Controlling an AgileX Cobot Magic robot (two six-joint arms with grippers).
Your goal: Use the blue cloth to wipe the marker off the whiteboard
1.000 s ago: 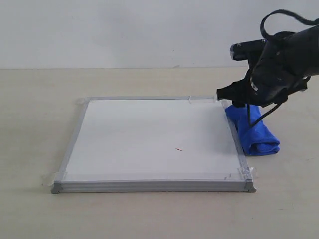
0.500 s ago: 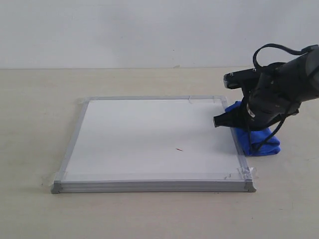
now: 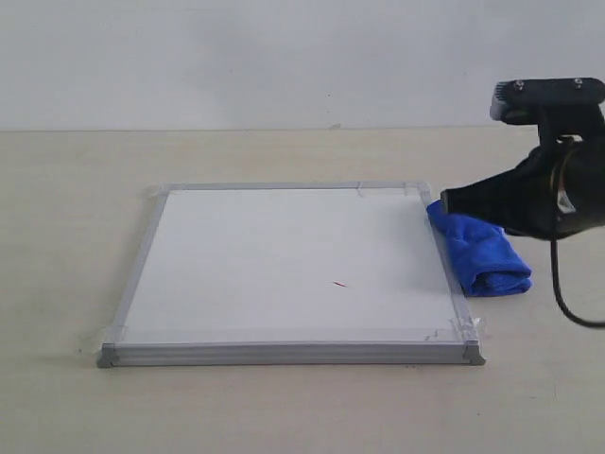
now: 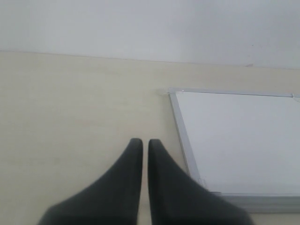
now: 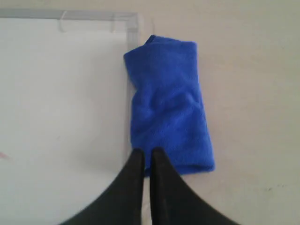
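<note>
The whiteboard (image 3: 284, 260) lies flat on the table, with a silver frame and taped corners. Only a short red marker dash (image 3: 340, 284) shows on it; no wavy line is visible. The folded blue cloth (image 3: 477, 253) rests on the table against the board's right frame edge. My right gripper (image 3: 444, 200) hovers above the cloth's near end, shut and holding nothing. In the right wrist view the shut fingertips (image 5: 146, 153) sit over the near end of the cloth (image 5: 168, 103), beside the board (image 5: 61, 93). My left gripper (image 4: 141, 142) is shut and empty, over bare table near a board corner (image 4: 174, 93).
A beige table (image 3: 76, 189) surrounds the board, with a pale wall (image 3: 236, 57) behind it. The left arm is outside the exterior view. A trace of red ink (image 5: 2, 155) shows at the edge of the right wrist view.
My right arm dipped down over the cloth, then rose and drew back to the right. The cloth and board have not moved.
</note>
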